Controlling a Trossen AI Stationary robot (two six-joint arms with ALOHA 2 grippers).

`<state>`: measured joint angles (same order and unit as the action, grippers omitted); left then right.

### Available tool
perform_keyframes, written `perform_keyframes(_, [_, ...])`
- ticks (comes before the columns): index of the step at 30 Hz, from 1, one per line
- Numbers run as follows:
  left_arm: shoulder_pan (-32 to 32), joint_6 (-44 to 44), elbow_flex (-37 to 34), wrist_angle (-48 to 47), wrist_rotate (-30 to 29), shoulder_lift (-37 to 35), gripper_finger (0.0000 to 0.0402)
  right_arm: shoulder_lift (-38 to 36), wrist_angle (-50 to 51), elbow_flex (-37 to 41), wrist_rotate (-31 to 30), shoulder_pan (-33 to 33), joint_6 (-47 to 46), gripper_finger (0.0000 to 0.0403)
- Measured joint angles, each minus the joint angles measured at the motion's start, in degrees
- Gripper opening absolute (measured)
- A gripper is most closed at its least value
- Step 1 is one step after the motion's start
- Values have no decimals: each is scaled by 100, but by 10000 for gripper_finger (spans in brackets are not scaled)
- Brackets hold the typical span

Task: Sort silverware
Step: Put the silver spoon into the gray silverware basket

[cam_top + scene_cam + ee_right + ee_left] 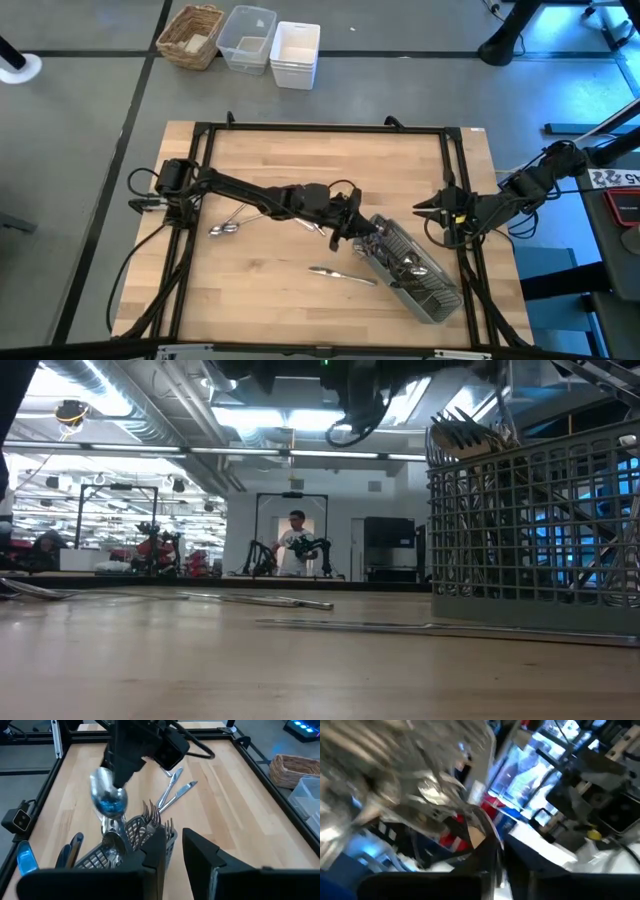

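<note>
The grey slatted caddy lies slantwise at the table's right near part, with forks and spoons sticking out of it. It also shows in the low view. My left gripper is over the caddy's far-left end, shut on a spoon. A knife lies flat left of the caddy. Two spoons lie at the left, and two more pieces lie behind the left gripper. My right gripper waits at the right rail, its fingers a narrow gap apart, empty. My left gripper holds the spoon from the side, fingers pointing nearly sideways, right at its shiny bowl. The bowl is up at the fingertips, over the caddy's open end. The gripper body hides the place of contact, and I cannot tell whether the spoon touches the pieces in the caddy.
A black frame rail runs around the wooden table. Beyond the far edge stand a wicker basket, a clear bin and a white bin. A person is far off in the room behind.
</note>
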<state>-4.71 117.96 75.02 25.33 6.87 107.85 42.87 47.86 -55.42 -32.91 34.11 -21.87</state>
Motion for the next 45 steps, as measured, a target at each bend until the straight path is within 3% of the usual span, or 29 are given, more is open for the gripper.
perform_keyframes(5, [-54, -268, -3, -272, -380, 3, 72, 0, -2, 0, 61, 0, 116, 67])
perform_keyframes(11, [51, -495, -2, -161, -257, -34, 108, 2, -43, 0, 61, 0, 116, 67])
perform_keyframes(14, [225, -1497, -2, -112, 390, -105, 111, 55, -238, 0, 49, 0, 120, 67])
perform_keyframes(17, [431, -2544, -2, -13, 1452, -137, 111, 166, -521, 0, 5, 0, 125, 67])
perform_keyframes(22, [716, -3410, -2, -153, 2932, -138, 111, 382, -1064, 0, -2, 0, 125, 67])
perform_keyframes(26, [876, -4244, -2, -425, 3510, -148, 111, 591, -1330, 0, -100, 0, 123, 67])
perform_keyframes(30, [997, -5134, -4, -885, 3626, -333, 111, 795, -1643, 0, -103, 0, 123, 67])
perform_keyframes(35, [1172, -6666, -2, -3068, 3248, -976, 111, 1005, -2284, 0, -21, -8, 128, 67])
perform_keyframes(40, [1270, -7977, -2, -6170, 1942, -1893, 111, 1146, -2639, -2, 393, -410, 120, 67])
perform_keyframes(45, [1206, -8237, -88, -8983, 839, -2541, 111, 1294, -2859, -7, 878, -978, 116, 67])
